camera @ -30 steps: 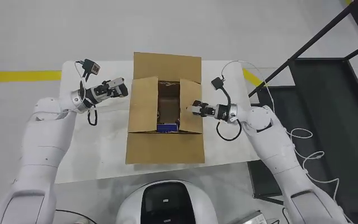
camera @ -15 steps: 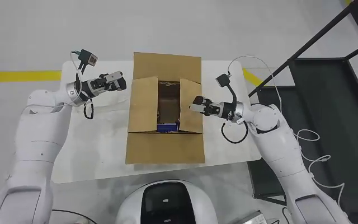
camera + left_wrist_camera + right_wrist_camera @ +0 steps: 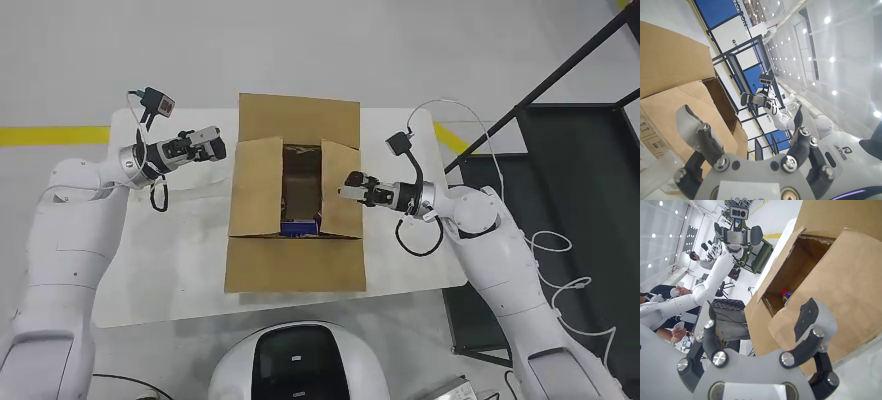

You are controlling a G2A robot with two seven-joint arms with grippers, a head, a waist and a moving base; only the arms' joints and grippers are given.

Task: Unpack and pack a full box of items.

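We log: box [image 3: 295, 200] open at bench [image 3: 180, 270] centre, likely a spray can [image 3: 787, 295] inside | left gripper [image 3: 214, 146] at its 10 o'clock, spread wide, empty | right gripper [image 3: 350, 188] at 3 o'clock, spread wide, empty

Bright, even overhead light, soft shadows, glare at the ceiling lamps

Top view: white table [image 3: 170, 270] is evenly lit and shadows on it are faint and soft-edged; the box [image 3: 295, 255] has well-lit flaps but its inside is dark. Left wrist view looks up into rows of ceiling spotlights [image 3: 831, 59], each blown out to a white disc with a small halo, and the panels around them are near white. Right wrist view: more spotlights on the far wall side and a bright floor; the box cavity is in shade but the can [image 3: 787, 295] is still readable. Both wrist views show wide-angle bending of straight edges toward the borders
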